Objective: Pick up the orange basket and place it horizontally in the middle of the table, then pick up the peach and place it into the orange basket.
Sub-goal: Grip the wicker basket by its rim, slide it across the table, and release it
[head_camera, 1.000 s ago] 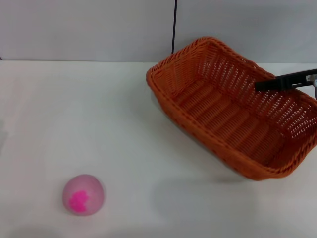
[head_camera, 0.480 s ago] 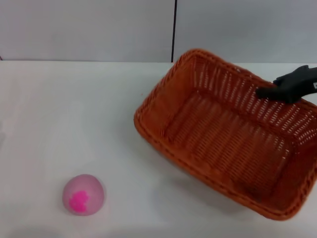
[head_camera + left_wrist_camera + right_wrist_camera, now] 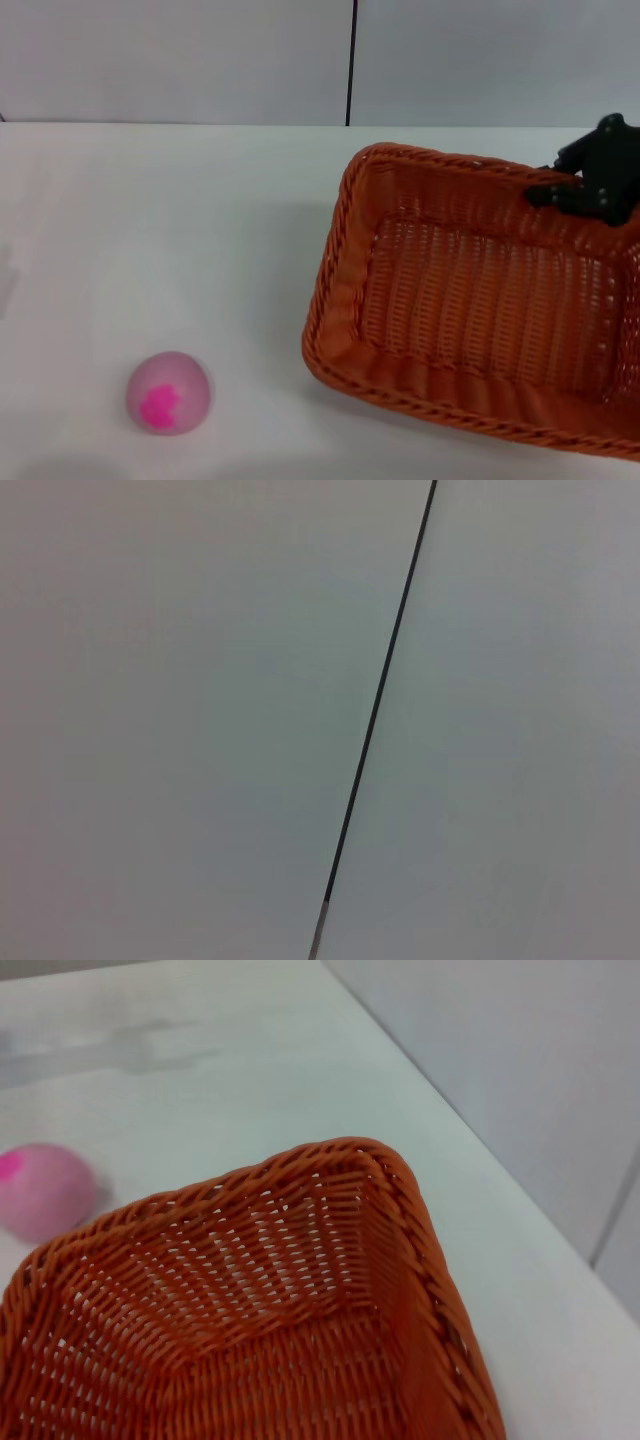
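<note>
head: down on table (image 3: 150, 230) | right wrist: close over basket (image 3: 300, 1290)

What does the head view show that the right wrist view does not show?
Only the head view shows the right gripper, a dark shape at the far rim of the basket, and most of the basket on the right side of the table. Only the right wrist view shows one basket corner up close, from inside. Both views share the orange basket, the pink peach lying outside it, the white table and the grey wall. The left gripper appears in neither.
</note>
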You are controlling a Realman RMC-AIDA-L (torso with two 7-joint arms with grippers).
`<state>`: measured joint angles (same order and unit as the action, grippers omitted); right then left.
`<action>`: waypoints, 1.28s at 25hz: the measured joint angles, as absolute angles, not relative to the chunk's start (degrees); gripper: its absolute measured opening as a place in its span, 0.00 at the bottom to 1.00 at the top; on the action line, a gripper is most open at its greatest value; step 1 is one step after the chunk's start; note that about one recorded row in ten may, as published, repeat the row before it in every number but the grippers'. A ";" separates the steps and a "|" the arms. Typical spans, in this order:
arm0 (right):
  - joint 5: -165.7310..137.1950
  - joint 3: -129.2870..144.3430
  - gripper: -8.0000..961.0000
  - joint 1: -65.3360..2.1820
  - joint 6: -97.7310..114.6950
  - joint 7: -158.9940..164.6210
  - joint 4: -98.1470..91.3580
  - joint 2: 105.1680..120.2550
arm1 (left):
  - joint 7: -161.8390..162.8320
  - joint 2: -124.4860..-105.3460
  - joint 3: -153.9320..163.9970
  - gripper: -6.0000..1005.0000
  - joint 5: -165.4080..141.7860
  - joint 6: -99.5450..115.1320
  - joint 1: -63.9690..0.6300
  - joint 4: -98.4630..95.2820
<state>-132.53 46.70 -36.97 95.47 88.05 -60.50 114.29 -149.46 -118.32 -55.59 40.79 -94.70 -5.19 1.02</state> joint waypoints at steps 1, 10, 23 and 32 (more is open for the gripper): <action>-132.04 46.82 0.15 -36.99 95.59 85.86 -60.68 114.42 | -149.47 -118.39 -55.56 0.82 40.76 -94.96 -5.15 1.24; -129.41 47.22 0.15 -40.51 97.59 75.92 -57.28 115.40 | -149.50 -118.56 -52.70 0.82 40.70 -96.37 -4.75 1.49; -130.27 56.57 0.15 -40.97 92.36 75.03 -56.70 117.12 | -149.50 -118.65 -50.50 0.82 40.69 -97.05 -4.14 1.42; -129.76 57.79 0.21 -39.98 87.52 75.65 -57.93 118.48 | -149.47 -118.55 -50.31 0.82 40.69 -97.04 -3.88 1.48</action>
<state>-129.76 57.79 -39.98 87.53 75.65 -57.93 118.48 -149.47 -118.55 -50.31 40.69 -97.04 -3.88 1.48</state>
